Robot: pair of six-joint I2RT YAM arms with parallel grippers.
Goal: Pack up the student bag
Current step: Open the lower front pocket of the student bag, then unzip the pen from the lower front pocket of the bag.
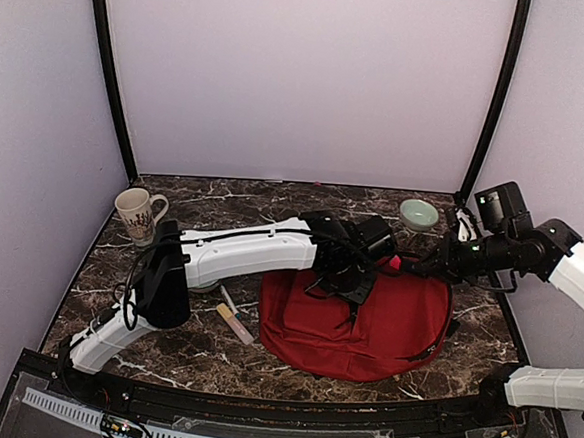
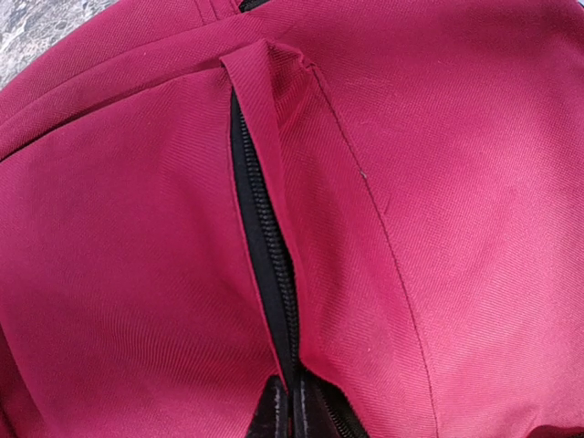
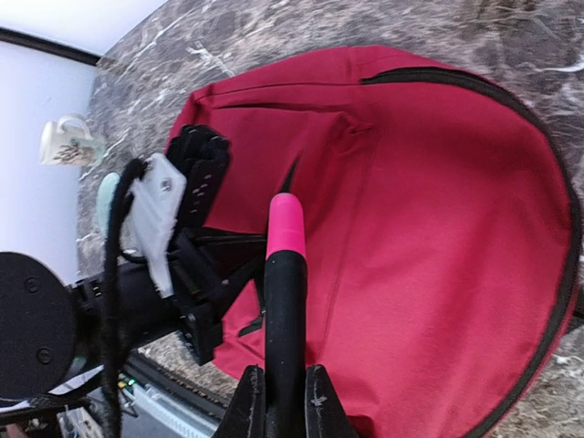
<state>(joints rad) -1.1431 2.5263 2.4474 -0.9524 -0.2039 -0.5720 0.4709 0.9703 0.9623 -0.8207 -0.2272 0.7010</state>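
Observation:
The dark-red student bag (image 1: 365,324) lies flat on the marble table, right of centre. My left gripper (image 1: 346,275) is down on the bag's upper left part. In the left wrist view its fingertips (image 2: 274,415) stand together, pinched on the black zipper (image 2: 265,228) of a pocket slit in the bag's fabric (image 2: 456,182). My right gripper (image 1: 421,265) is shut on a black marker with a pink cap (image 3: 286,274), held just above the bag (image 3: 438,237) with the cap pointing toward the left gripper (image 3: 196,182). The bag's inside is hidden.
A patterned mug (image 1: 138,213) stands at the far left. A teal bowl (image 1: 419,214) sits at the back right. Two pens (image 1: 233,317) lie on the table left of the bag. Purple walls enclose the table on three sides.

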